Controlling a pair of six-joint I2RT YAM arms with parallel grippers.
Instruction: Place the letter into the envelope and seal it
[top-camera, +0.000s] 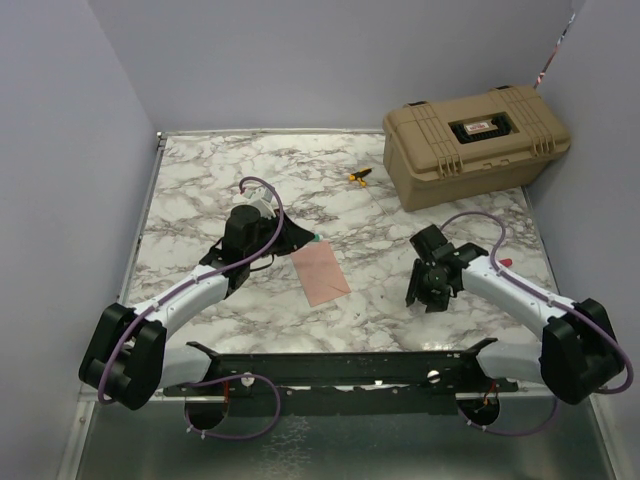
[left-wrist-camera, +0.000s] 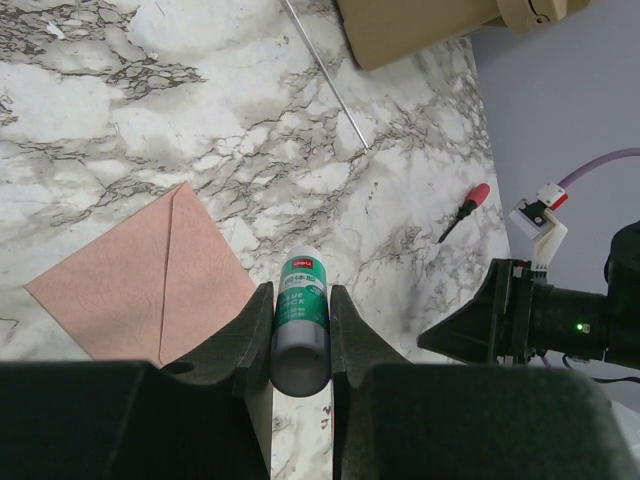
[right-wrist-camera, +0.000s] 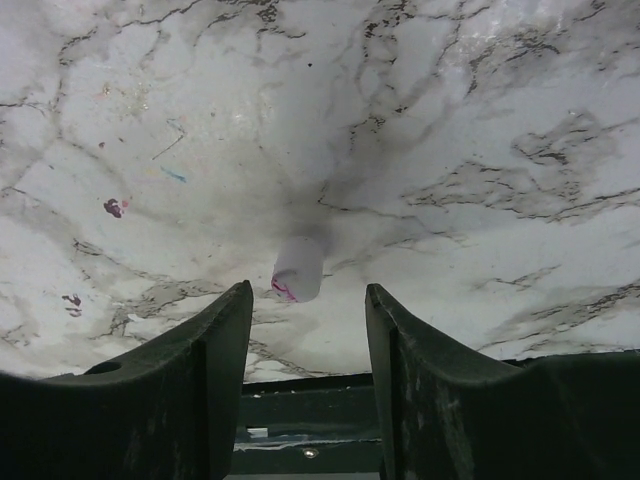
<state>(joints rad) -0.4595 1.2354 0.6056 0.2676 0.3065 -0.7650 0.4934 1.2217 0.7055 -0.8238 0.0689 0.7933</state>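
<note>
The salmon-tan envelope (top-camera: 320, 272) lies flat on the marble table between the arms. In the left wrist view the envelope (left-wrist-camera: 140, 285) shows a fold line running across it. No separate letter shows in any view. My left gripper (top-camera: 298, 238) hovers at the envelope's far left corner, shut on a green-and-grey glue stick (left-wrist-camera: 300, 315) that points forward between its fingers. My right gripper (right-wrist-camera: 308, 295) stands open just above the table. A small white cap (right-wrist-camera: 297, 268) with pink marks lies just beyond its fingertips, untouched.
A tan hard case (top-camera: 475, 140) sits at the back right, with a small yellow-and-black tool (top-camera: 358, 177) to its left. A red-handled screwdriver (left-wrist-camera: 465, 210) and a thin metal rod (left-wrist-camera: 325, 75) lie on the marble. A black frame (top-camera: 340, 365) runs along the near edge.
</note>
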